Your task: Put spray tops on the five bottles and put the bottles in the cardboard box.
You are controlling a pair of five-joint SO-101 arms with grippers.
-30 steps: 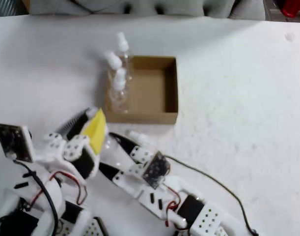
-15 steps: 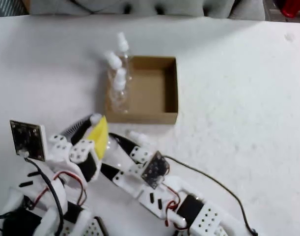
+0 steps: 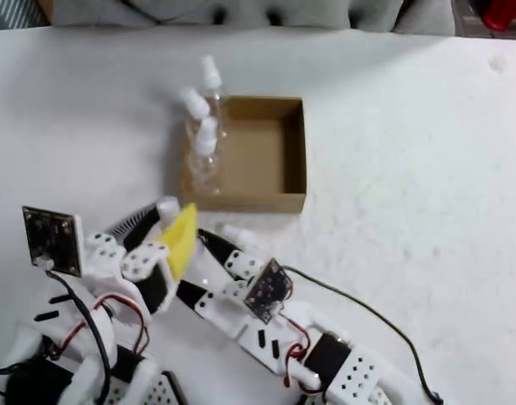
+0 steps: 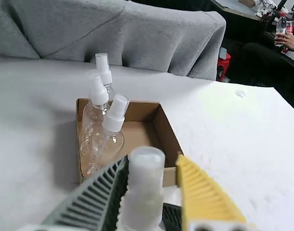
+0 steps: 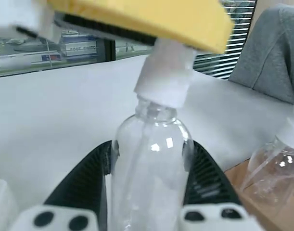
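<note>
My right gripper [image 5: 151, 147] is shut on a clear bottle [image 5: 149, 168], held upright between its black fingers. A white spray top [image 5: 165, 79] sits on that bottle's neck. My left gripper [image 4: 151, 161], with one grey and one yellow finger, is open around this spray top [image 4: 144, 175]. In the high view both grippers meet in front of the cardboard box [image 3: 296, 152], the left gripper [image 3: 175, 208] above the right gripper [image 3: 198, 266]. Three capped bottles [image 3: 205, 143] stand along the box's left side [image 4: 101, 130].
A loose spray top [image 3: 236, 234] lies on the white table between the box's front wall and the right arm. The box's right half [image 4: 142, 137] holds nothing. A grey sofa back [image 4: 137, 33] rises beyond the table's far edge.
The left arm has shifted right and turned, carrying its yellow finger and the spray top closer over the bottle. The right arm has stayed put.
</note>
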